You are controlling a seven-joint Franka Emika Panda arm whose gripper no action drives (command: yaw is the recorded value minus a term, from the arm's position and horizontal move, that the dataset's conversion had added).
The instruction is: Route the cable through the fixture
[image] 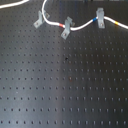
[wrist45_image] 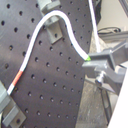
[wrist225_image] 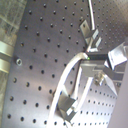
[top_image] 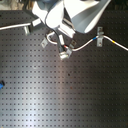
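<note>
We see the hand point(wrist45_image: 95, 62) pinching the cable point(wrist45_image: 35, 42) at a green band — its jaws closed on it — beside the fixture point(image: 38, 22), over the black perforated bench point(image: 60, 85).

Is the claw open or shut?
Shut: in the first wrist view the gripper pinches the cable between its fingers.
</note>
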